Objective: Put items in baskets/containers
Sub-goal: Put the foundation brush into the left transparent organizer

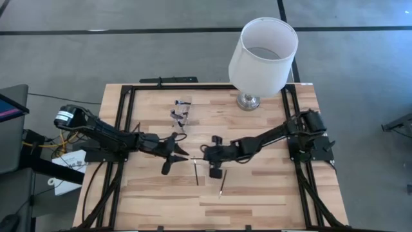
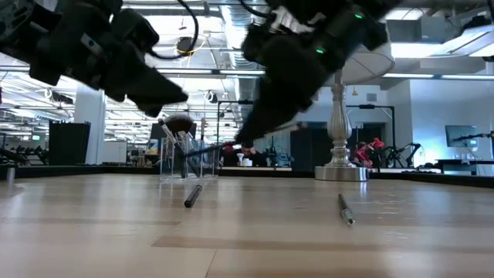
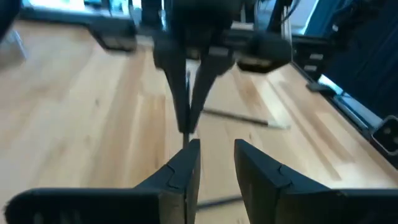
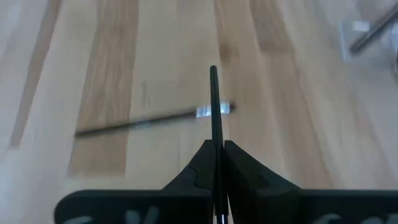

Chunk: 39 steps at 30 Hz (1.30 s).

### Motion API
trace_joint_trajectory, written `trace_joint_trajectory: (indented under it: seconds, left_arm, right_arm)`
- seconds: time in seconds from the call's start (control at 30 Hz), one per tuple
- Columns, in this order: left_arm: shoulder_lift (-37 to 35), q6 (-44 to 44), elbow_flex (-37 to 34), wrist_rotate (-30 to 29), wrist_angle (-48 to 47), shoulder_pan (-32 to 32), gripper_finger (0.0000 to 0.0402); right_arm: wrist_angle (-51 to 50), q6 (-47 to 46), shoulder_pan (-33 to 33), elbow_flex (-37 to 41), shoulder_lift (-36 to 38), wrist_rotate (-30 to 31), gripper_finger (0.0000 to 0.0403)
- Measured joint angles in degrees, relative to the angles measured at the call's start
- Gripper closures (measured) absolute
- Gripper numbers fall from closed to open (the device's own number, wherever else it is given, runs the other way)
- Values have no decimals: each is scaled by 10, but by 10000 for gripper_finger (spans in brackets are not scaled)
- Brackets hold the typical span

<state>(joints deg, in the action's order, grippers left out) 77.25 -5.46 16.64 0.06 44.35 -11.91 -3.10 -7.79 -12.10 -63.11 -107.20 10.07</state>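
My right gripper (image 4: 214, 149) clamps a makeup brush (image 4: 213, 106) mid-table, held out to my left gripper; my left gripper (image 3: 214, 165) moves to take it, jaws apart.

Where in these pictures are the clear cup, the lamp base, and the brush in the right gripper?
clear cup (image 2: 185, 158): low view, front wall.
lamp base (image 1: 248, 101): high view, silver foot.
brush in the right gripper (image 4: 214, 106): right wrist view, dark handle above the fingers.
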Motion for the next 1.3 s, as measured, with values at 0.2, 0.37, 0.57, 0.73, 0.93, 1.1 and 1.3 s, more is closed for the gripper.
trace_joint_trajectory:
  seconds: [0.2,0.37,0.57,0.73,0.93,1.1,1.3]
  left_arm:
    - [79,-43,10,13,1,0,306]
    - [105,-45,9,9,0,-1,306]
    - [101,-40,11,4,4,-1,306]
    - [105,-39,10,2,2,-1,306]
    - [105,-38,10,2,3,-1,308]
    - [105,-38,10,1,2,-1,317]
    - [105,-38,10,-1,3,-1,328]
  right_arm:
    - [-54,57,1,-106,-58,6,387]
    - [-85,68,2,-157,-92,2,395]
    - [-85,69,2,-166,-93,4,386]
    - [-67,94,2,-167,-83,4,393]
    - [-66,93,6,-167,-83,4,388]
    - [-67,93,5,-167,-83,3,389]
    - [-70,90,5,-167,-82,-11,393]
